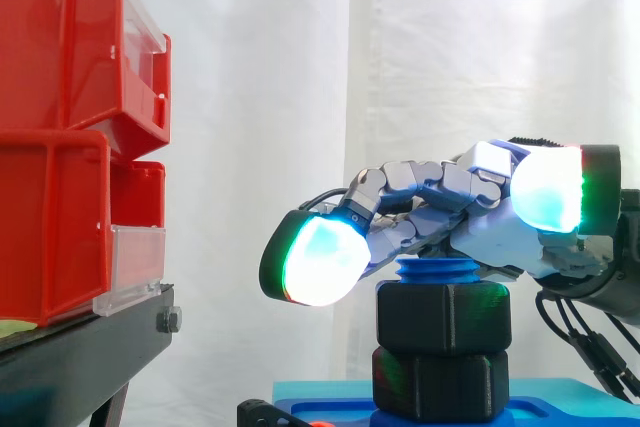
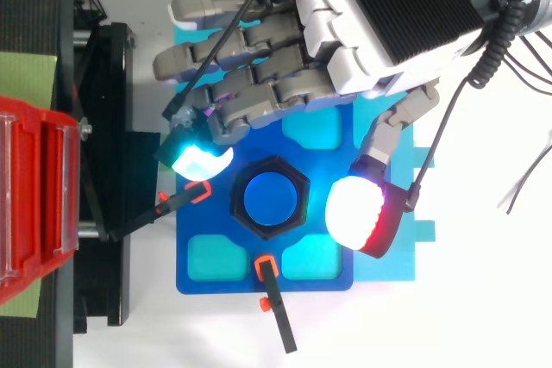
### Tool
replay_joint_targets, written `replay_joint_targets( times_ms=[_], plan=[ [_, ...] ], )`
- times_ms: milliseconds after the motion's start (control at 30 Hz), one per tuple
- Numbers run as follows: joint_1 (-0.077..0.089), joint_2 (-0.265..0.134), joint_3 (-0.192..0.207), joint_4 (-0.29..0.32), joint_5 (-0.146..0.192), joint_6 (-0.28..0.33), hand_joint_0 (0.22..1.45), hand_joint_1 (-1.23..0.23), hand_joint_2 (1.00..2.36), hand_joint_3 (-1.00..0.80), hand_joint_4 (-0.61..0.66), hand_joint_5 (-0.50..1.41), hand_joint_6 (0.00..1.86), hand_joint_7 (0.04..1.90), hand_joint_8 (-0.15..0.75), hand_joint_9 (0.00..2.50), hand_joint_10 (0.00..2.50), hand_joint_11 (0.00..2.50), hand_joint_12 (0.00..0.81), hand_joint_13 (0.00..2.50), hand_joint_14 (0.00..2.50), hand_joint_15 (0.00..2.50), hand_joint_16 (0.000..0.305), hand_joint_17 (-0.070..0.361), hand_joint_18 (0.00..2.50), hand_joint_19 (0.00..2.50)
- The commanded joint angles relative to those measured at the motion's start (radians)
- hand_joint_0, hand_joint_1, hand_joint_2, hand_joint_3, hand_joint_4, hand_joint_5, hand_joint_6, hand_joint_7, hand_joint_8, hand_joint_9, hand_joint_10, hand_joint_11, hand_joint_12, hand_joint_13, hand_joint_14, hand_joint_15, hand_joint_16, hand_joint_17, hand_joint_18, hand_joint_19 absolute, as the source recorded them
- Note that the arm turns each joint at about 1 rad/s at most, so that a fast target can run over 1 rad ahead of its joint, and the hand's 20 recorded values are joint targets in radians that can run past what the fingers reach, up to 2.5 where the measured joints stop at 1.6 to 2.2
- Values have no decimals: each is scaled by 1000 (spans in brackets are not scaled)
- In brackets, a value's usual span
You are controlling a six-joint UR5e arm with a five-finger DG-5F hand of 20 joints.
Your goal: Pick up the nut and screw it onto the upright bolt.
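A black hex nut (image 1: 443, 317) sits on the upright blue bolt (image 1: 437, 272), whose threaded top pokes out just above it. From above, the nut (image 2: 298, 213) rings the bolt's blue end (image 2: 270, 198). Beneath the nut is a second black hex piece (image 1: 438, 382) on the blue base. My hand (image 1: 500, 227) hovers over the bolt top, open, fingers stretched out towards the left. In the top view the hand (image 2: 379, 23) has its fingers (image 2: 203, 157) on the nut's upper left and its thumb (image 2: 362, 213) on the nut's right. Neither closes on the nut.
The blue base plate (image 2: 216, 277) has cyan pockets and is held by two black clamps with orange tips (image 2: 276, 308) (image 2: 172, 204). Stacked red bins (image 1: 60, 147) on a black stand (image 1: 90, 347) rise at the left, a short way from the fingertips.
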Motion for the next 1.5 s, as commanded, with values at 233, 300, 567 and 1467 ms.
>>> replay_joint_targets(
  times_ms=[233, 300, 567, 1467],
  plan=[
    [3, 0, -1, -1, 0, 0, 425, -63, 1000, -500, 328, -119, 504, 1007, 314, 613, 0, 0, 383, 456, 0, 0, 48, 107, 113, 0],
    [3, 0, -1, -1, 0, 0, 426, -65, 1000, -500, 330, -114, 504, 1025, 315, 627, 0, 0, 382, 459, 0, 0, 47, 105, 120, 0],
    [3, 0, -2, -3, 0, 0, 431, -71, 1000, -500, 339, -90, 505, 1114, 318, 691, 0, 0, 375, 492, 0, 0, 46, 103, 148, 0],
    [-40, 0, -1, 19, -23, 0, 462, -176, 1000, -500, 211, 34, 510, 1437, 284, 1121, 0, 16, 307, 727, 0, 18, 37, 84, 439, 0]
  ],
)
